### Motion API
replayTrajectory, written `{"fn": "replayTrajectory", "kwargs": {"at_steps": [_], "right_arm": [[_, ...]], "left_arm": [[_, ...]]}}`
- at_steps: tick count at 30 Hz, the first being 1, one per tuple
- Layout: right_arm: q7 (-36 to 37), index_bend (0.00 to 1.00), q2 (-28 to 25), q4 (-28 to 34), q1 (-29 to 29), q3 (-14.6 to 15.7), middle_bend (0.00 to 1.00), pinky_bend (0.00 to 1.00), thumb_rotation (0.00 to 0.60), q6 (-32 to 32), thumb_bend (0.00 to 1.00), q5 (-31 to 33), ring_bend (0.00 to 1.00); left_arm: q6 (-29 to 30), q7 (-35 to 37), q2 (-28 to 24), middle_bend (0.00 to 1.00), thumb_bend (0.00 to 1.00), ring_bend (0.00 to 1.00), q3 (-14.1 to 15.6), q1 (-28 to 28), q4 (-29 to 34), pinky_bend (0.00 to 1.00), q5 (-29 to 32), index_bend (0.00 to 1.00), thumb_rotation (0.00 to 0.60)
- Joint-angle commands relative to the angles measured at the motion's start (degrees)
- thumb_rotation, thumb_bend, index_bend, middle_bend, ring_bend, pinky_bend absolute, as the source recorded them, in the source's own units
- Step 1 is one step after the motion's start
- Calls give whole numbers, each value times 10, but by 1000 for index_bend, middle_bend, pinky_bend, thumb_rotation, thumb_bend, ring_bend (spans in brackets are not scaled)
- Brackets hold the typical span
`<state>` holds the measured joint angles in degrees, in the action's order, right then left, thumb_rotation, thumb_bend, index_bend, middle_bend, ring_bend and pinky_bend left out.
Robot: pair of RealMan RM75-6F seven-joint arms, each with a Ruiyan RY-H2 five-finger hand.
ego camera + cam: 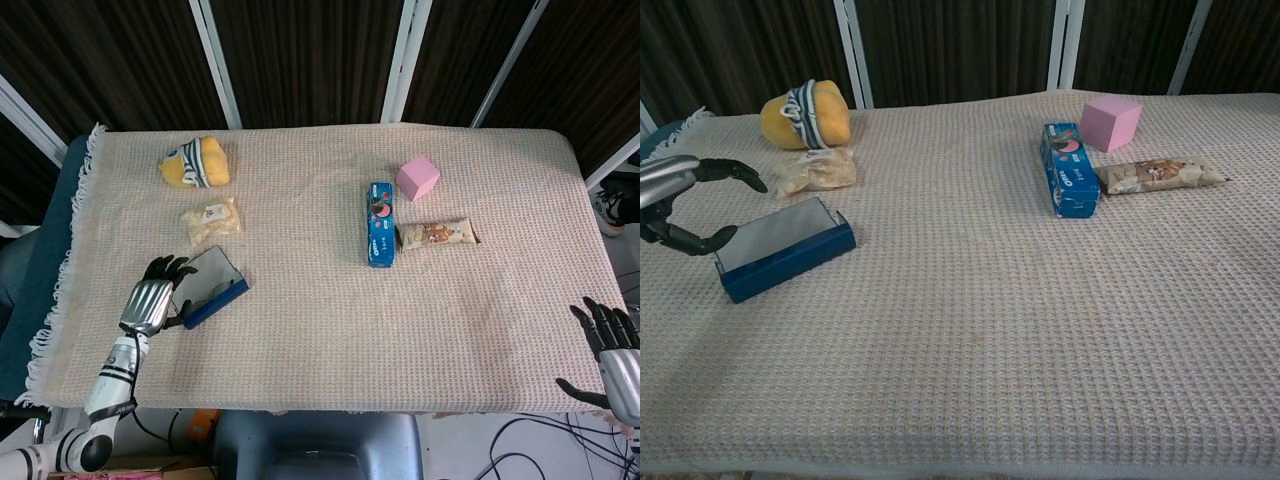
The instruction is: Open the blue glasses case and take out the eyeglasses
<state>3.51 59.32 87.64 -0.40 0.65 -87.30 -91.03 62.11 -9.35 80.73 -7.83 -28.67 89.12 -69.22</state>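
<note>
Risks: raised grey-lined lid of the blue rectangular glasses case (pixel 207 288) dropping shut if released, or the case skidding across the beige woven tablecloth (pixel 330 330). Lies near the front-left corner, long axis slanting from front-left toward back-right, opening facing up and toward the front edge. Left hand (pixel 152 300) curled beside the lid, contact unclear. Right hand (pixel 615 355) spread, off the front-right corner.

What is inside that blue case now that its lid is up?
The blue case stands open, its grey-lined lid tilted back toward the left hand. The inside looks dark in the head view; the lid and front wall hide it in the chest view, so no eyeglasses can be made out.
</note>
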Motion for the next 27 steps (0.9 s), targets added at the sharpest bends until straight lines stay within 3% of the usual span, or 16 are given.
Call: {"fn": "replayTrajectory", "kwargs": {"at_steps": [1, 12, 27], "right_arm": [[1, 0, 0, 0, -1, 2, 0, 0, 600, -3, 221, -5, 0], [20, 0, -7, -2, -1, 9, 0, 0, 600, -6, 222, -18, 0], [22, 0, -9, 0, 0, 14, 0, 0, 600, -3, 222, -26, 0]], "left_arm": [[13, 23, -25, 80, 462, 11, 38, 23, 33, 40, -48, 243, 600], [11, 1, 3, 67, 472, 0, 43, 25, -12, 18, -42, 261, 600], [-24, -44, 0, 48, 471, 0, 55, 22, -25, 10, -11, 282, 600]]}}
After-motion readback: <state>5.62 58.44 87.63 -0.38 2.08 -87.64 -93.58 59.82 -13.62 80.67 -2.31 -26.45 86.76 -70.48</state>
